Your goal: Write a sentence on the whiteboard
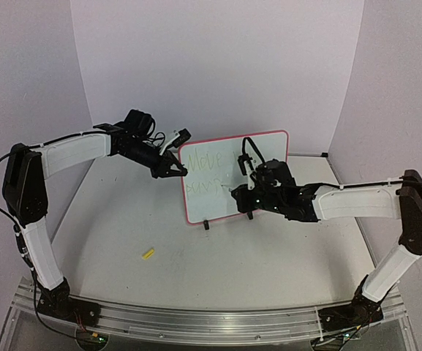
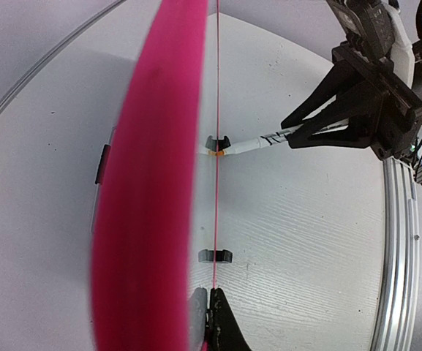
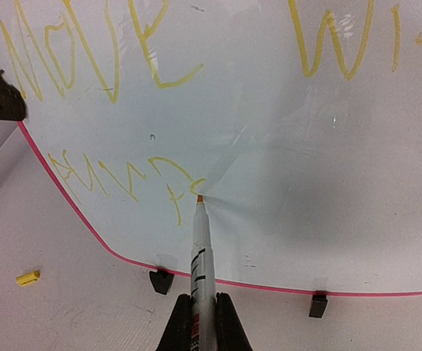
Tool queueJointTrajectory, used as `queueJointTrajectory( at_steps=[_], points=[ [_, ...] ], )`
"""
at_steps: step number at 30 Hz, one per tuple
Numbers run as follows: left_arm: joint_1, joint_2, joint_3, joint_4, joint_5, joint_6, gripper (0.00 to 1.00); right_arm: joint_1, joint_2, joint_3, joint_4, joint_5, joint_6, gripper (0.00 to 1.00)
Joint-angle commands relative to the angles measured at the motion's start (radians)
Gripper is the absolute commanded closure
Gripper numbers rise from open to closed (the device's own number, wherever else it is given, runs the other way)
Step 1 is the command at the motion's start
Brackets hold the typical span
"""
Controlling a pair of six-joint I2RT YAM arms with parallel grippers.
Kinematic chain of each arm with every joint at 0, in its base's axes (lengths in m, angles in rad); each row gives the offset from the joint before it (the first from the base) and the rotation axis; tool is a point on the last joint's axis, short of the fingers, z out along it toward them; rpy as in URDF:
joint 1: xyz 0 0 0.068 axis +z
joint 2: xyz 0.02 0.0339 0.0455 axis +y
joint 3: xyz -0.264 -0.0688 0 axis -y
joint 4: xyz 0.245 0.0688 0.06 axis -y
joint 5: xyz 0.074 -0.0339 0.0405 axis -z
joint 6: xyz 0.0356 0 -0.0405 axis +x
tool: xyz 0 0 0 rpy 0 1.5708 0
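The whiteboard [image 1: 221,203] stands upright on two black feet at mid-table, pink frame around it. The sentence [image 1: 209,162] is yellow handwriting in two lines; in the right wrist view the top line [image 3: 101,55] reads roughly "MOVE WIT" and a shorter second line [image 3: 123,179] sits below. My left gripper [image 1: 181,172] is shut on the board's left edge; the left wrist view shows that edge [image 2: 216,110] running between its fingertips [image 2: 212,294]. My right gripper [image 3: 203,301] is shut on a white marker [image 3: 202,252], whose orange tip [image 3: 200,199] touches the board at the second line's end.
A small yellow cap [image 1: 148,254] lies on the table in front of the board, left of centre, also seen in the right wrist view [image 3: 27,277]. The board's feet [image 3: 161,281] rest on the table. A metal rail [image 1: 196,322] runs along the near edge.
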Motion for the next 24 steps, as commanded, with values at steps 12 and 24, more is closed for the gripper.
queueJointTrajectory(
  at_steps=[12, 24],
  points=[
    [-0.001, 0.005, -0.020, -0.034, -0.118, 0.078, 1.00, -0.003, -0.039, 0.027, -0.007, 0.095, -0.003, 1.00],
    [-0.001, 0.002, -0.020, -0.036, -0.118, 0.078, 1.00, -0.004, -0.046, 0.046, 0.000, 0.057, -0.026, 1.00]
  ],
)
